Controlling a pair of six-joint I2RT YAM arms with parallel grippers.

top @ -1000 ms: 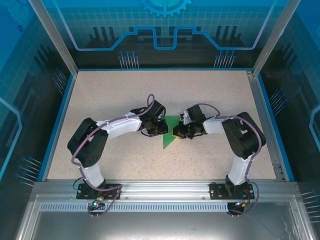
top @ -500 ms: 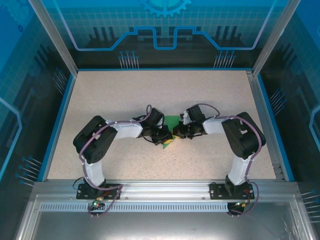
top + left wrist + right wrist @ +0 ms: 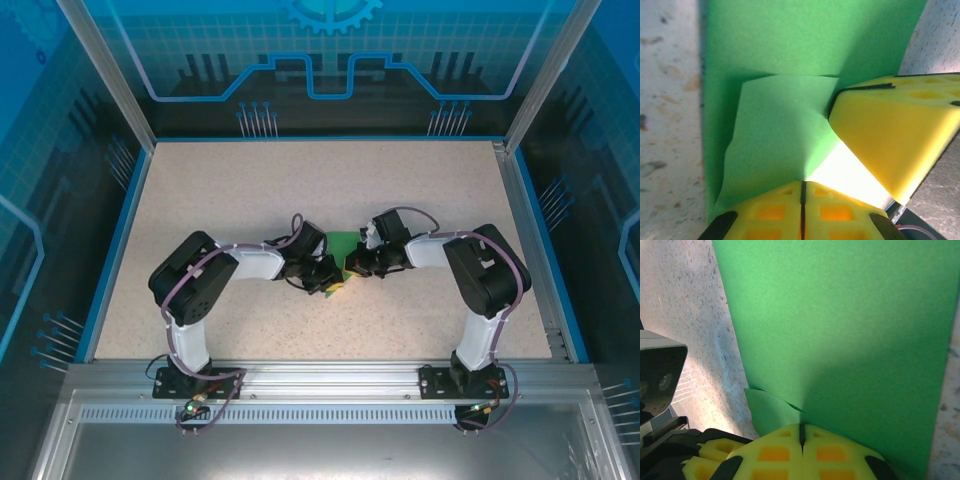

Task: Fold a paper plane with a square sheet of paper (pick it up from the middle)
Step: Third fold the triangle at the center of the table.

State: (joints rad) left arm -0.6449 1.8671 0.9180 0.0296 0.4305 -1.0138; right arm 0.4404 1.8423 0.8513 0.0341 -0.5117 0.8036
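The square sheet of paper (image 3: 343, 243) is bright green, partly folded, and lies mid-table between my two grippers. In the left wrist view the sheet (image 3: 810, 45) has a paler flap lifted off it, and my left gripper (image 3: 802, 184) is shut with that flap running into its tips. The right gripper's yellow finger (image 3: 895, 135) sits close beside it. My right gripper (image 3: 801, 426) is shut on the sheet (image 3: 850, 315), where a crease meets its tips. From above, the left gripper (image 3: 335, 281) and right gripper (image 3: 350, 265) nearly touch. The paper plane is still being folded from this sheet.
The speckled beige table (image 3: 250, 190) is bounded by a blue rim (image 3: 118, 250) and aluminium frame posts. A metal rail (image 3: 320, 375) carrying both arm bases runs along the near edge. The left arm's wrist housing (image 3: 660, 370) is close to the right gripper.
My left gripper has shifted right and nearer, covering the sheet's lower point, and its jaws have closed. The right arm has stayed put.
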